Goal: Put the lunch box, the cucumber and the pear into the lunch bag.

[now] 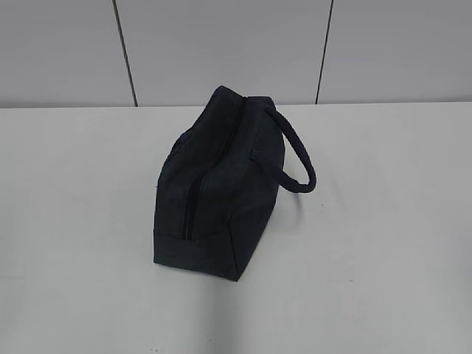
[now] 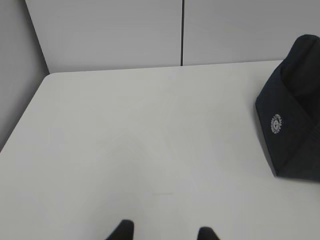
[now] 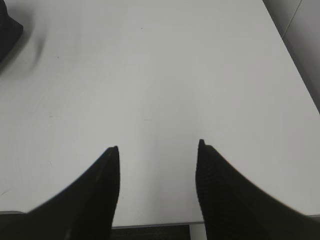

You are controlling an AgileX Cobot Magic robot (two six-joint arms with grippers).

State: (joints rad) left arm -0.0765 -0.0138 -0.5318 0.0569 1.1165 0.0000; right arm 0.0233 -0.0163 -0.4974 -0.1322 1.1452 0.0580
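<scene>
In the exterior view the bare white desk fills the lower frame nearest the camera, and the lunch bag stands at the centre of the frame, well back from the near edge. Its long axis runs from the lower left toward the upper right, with the closed zipper running up its near end and over the top along that line. The looped strap handle arcs out to the right of the bag's top. Behind it a grey panelled wall crosses the top of the frame. Neither hand shows here. In the left wrist view the left hand shows only as two dark fingertips at the bottom edge, set apart with bare desk between them, released and holding nothing. The bag sits at the right edge of the frame, with a small round white logo on its side, well apart from the fingertips. In the right wrist view the right hand rises from the bottom of the frame, its two dark fingers spread wide over bare desk, released and touching nothing. A dark corner of the bag shows at the upper left edge, well apart.
</scene>
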